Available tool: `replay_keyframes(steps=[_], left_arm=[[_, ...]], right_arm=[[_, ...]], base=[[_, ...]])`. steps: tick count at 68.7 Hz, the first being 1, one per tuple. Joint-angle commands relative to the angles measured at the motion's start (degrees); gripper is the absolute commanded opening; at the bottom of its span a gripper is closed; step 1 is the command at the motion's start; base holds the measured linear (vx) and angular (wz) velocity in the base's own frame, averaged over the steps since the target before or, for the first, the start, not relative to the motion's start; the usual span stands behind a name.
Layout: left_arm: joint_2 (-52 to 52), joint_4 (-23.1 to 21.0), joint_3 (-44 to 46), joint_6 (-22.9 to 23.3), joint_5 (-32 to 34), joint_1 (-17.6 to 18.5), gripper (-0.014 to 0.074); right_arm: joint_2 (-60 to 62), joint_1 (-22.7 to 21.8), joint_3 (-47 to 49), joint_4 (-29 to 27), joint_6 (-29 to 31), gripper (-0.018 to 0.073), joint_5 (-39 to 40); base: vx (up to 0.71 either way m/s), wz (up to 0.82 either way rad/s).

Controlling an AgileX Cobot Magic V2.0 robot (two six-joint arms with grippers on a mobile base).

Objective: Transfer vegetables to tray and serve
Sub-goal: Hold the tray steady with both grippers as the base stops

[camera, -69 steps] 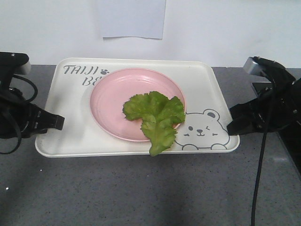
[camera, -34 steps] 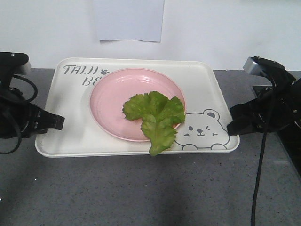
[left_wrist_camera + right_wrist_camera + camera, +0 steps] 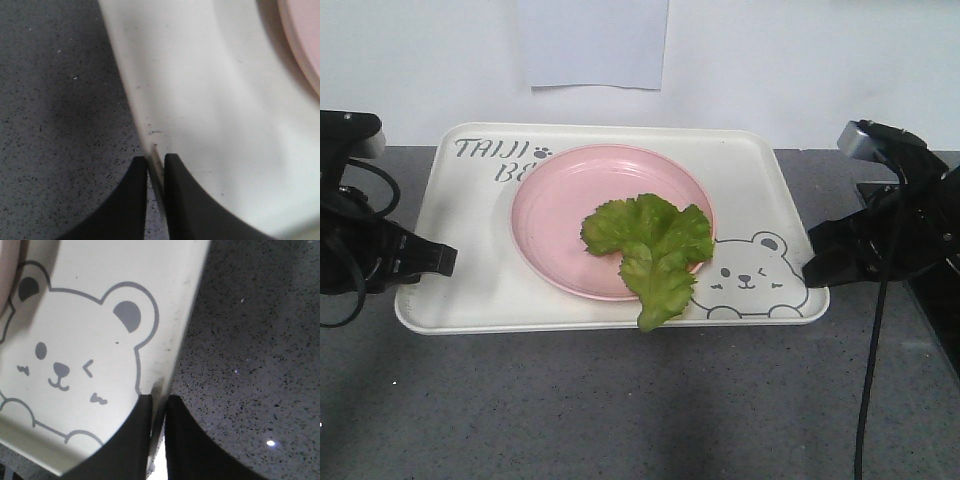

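The left gripper (image 3: 156,172) has its dark jaws pinched on the raised rim of the cream-white tray (image 3: 215,115), one jaw outside and one inside. Speckled grey worktop (image 3: 55,125) fills the left; a pink plate (image 3: 305,45) edge shows top right.

The front view looks down across the table (image 3: 620,400) at the whole tray (image 3: 470,290). Each wrist view sits close above one tray rim, showing an edge the front view shares.
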State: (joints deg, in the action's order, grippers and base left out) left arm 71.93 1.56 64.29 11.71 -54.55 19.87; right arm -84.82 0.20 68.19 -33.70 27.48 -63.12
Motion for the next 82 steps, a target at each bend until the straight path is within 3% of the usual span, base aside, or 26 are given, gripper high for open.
replay_keyframes(steps=[1,82], left_arm=[[-1.5,0.5,1.6,-1.0,4.2,0.5,-0.0007],[-1.5,0.5,1.6,-1.0,4.2,0.5,-0.0007]], right_arm=[[2.3,0.4,1.4,-2.8,2.8,-0.0003,-0.7],[2.3,0.4,1.4,-2.8,2.8,-0.0003,-0.7]], base=[[0.00,0.00],[0.00,0.00]])
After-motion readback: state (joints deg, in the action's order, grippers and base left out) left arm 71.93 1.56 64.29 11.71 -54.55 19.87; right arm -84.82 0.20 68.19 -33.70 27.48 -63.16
